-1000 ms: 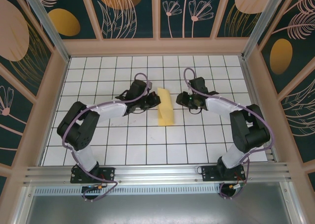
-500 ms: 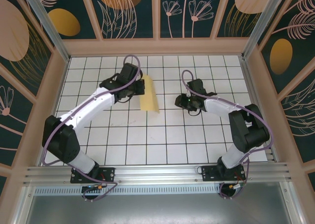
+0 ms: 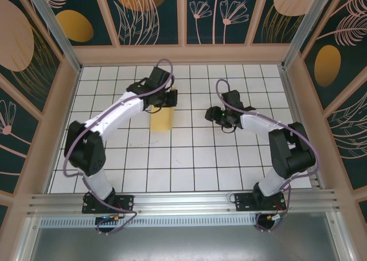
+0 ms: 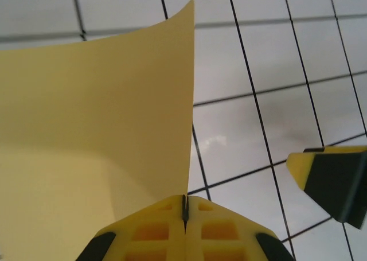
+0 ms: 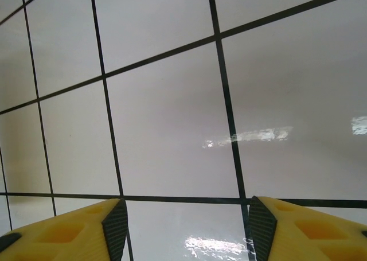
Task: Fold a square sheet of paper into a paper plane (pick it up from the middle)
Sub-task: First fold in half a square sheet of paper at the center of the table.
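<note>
My left gripper (image 3: 166, 103) is shut on one edge of the yellow square sheet of paper (image 3: 161, 119), over the back middle of the grid table. In the left wrist view the sheet (image 4: 97, 129) rises bent from the closed left gripper (image 4: 184, 206) and spreads to the left. My right gripper (image 3: 210, 115) hovers about two tiles to the right of the sheet, apart from it. In its own view the right gripper (image 5: 187, 226) is open with only tiles between its pads. One of its fingers (image 4: 332, 180) shows at the right of the left wrist view. The paper plane is out of view.
The white grid table (image 3: 189, 158) is walled by wooden frames (image 3: 183, 54) at the back and on both sides. Both arm bases are bolted to the metal rail (image 3: 183, 203) at the near edge.
The left gripper has carried the sheet to the left and towards the back, away from the right gripper. The right gripper has opened wider and stayed almost in place.
</note>
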### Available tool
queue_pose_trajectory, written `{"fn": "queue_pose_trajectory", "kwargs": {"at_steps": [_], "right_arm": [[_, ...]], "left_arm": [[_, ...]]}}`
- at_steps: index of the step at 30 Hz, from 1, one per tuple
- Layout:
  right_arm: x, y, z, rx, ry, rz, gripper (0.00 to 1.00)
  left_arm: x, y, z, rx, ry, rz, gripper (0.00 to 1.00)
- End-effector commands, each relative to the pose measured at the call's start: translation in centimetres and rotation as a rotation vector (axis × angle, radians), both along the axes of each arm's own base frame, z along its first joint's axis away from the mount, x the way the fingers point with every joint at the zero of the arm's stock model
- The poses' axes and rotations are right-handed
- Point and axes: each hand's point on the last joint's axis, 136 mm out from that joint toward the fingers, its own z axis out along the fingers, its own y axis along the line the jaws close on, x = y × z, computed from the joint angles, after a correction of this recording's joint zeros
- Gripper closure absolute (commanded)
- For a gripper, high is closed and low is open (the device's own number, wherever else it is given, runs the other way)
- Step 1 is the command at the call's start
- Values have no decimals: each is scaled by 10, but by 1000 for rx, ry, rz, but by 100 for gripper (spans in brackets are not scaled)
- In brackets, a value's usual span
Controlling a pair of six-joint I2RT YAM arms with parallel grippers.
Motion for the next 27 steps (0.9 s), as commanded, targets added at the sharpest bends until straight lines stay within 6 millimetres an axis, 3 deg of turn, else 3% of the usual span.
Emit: {"fn": "queue_pose_trajectory", "kwargs": {"at_steps": [1, 3, 8, 15, 27], "right_arm": [[3, -7, 14, 15, -28, -24, 37], [3, -6, 13, 23, -25, -21, 36], [5, 0, 11, 43, -15, 8, 35], [9, 19, 10, 86, -1, 80, 35], [17, 75, 5, 94, 20, 195, 35]], "left_arm": [[-9, -42, -9, -228, 102, -78, 99], [-9, -50, -13, -277, 114, -90, 99], [-6, -49, -24, -330, 137, -86, 99], [4, -22, -53, -398, 186, -17, 99], [19, 23, -102, -278, 183, 38, 98]]}}
